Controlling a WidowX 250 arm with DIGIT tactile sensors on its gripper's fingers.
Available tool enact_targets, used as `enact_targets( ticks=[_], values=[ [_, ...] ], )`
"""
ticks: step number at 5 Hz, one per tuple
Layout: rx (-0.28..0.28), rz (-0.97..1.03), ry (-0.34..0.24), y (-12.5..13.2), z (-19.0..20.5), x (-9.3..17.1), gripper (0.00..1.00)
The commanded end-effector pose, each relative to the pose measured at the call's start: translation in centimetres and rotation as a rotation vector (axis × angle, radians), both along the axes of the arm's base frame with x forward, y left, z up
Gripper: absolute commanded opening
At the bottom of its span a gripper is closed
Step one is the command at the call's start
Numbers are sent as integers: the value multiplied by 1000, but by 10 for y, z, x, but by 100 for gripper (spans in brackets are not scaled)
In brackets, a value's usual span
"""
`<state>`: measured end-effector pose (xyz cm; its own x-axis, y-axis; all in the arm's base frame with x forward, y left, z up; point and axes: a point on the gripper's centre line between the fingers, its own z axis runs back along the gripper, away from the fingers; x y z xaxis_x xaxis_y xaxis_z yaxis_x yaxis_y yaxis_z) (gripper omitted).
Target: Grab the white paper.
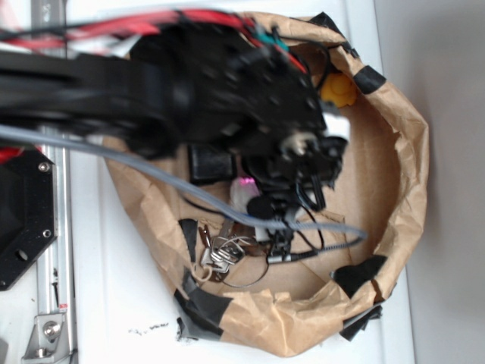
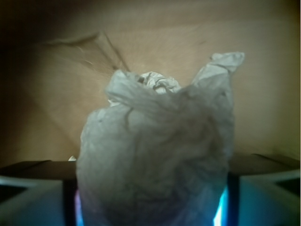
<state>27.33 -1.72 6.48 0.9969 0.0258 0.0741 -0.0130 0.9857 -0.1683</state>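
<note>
White paper (image 2: 157, 155) is sitting squarely between the gripper's (image 2: 150, 197) fingers (image 2: 30, 200), standing upright, and they are clamping it at both sides.

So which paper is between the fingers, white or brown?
The white paper: the crumpled wad filling the wrist view between the gripper fingers. The brown paper lies flat behind it as lining.

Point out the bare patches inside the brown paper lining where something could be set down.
Free: bare floor right of the gripper, bordered by the brown paper lining, the yellow object and black tape. Crowded: lower left, with the keys and black wallet.
</note>
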Motion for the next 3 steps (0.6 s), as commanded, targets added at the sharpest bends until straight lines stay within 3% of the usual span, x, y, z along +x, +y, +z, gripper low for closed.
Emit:
enact_targets(
  ticks=[1, 2, 3],
  values=[
    [60, 119, -123, 27, 110, -8, 0],
    [114, 178, -117, 32, 134, -13, 0],
    [109, 214, -105, 31, 124, -14, 0]
  ],
)
